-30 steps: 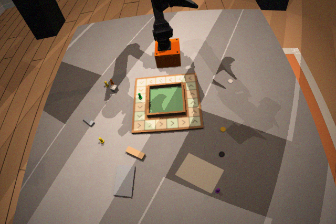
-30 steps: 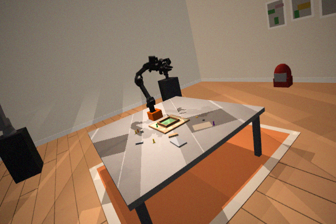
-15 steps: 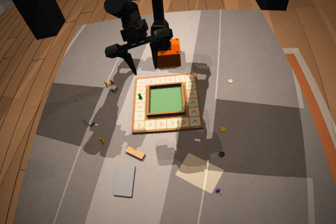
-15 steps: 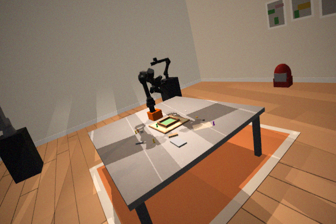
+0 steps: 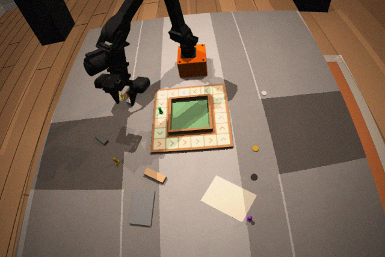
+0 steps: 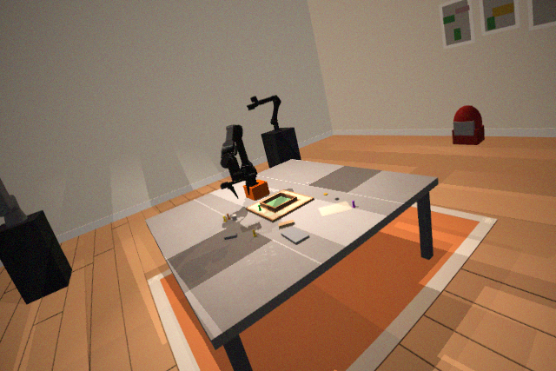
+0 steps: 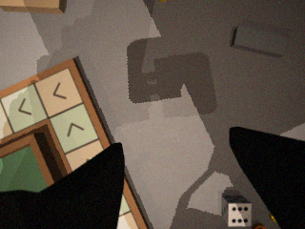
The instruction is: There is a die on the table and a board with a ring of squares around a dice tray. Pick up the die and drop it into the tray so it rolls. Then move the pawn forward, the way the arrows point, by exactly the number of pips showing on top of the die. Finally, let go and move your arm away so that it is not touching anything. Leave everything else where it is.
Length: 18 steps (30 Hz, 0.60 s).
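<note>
My gripper (image 5: 125, 104) (image 6: 242, 196) (image 7: 176, 143) is open and empty, above the table to the left of the board. The white die (image 5: 129, 100) (image 6: 234, 217) (image 7: 239, 215) lies on the table below it, partly hidden by a finger in the top view. In the wrist view it is at the lower right, near the right finger, with a six-pip face showing. The board (image 5: 230, 123) (image 7: 71, 138) has arrowed squares around the green-floored tray (image 5: 186, 117) (image 6: 279, 201) (image 7: 19, 172), which is empty. The green pawn (image 5: 160, 111) (image 6: 259, 208) stands upright on its left column, third square from the top, where arrows point down.
A yellow pawn (image 5: 121, 96) and an orange pawn (image 5: 127, 93) stand close to the die. Another yellow pawn (image 5: 115, 161), a dark block (image 5: 101, 139) (image 7: 259, 39), a wooden block (image 5: 154, 175) and a grey slab (image 5: 142, 207) lie farther forward. A purple pawn (image 5: 249, 218) is beside a cream card (image 5: 228, 198).
</note>
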Available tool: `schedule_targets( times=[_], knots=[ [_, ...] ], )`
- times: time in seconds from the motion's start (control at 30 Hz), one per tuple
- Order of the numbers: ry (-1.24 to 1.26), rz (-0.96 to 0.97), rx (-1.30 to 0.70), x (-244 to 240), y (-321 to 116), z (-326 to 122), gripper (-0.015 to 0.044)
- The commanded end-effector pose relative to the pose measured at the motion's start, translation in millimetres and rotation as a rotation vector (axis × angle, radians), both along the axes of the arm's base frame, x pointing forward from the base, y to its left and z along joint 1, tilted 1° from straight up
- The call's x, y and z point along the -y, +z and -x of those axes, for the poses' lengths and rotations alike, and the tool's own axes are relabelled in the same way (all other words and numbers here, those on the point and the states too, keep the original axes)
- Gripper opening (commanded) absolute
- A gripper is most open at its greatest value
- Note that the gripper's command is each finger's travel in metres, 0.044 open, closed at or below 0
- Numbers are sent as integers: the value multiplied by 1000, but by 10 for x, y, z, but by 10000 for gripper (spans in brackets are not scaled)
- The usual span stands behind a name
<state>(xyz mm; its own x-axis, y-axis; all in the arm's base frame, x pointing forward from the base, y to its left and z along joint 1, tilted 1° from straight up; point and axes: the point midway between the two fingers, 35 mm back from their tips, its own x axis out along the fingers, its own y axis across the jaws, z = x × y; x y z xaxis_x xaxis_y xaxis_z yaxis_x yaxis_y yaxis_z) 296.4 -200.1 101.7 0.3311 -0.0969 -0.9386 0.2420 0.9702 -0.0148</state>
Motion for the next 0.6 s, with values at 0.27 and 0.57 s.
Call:
schedule_targets(
  times=[0.27, 0.57],
  knots=[
    [-143, -89, -324, 402, -828, 1089, 275],
    [-143, -88, -324, 471, -1020, 1062, 275]
  ],
)
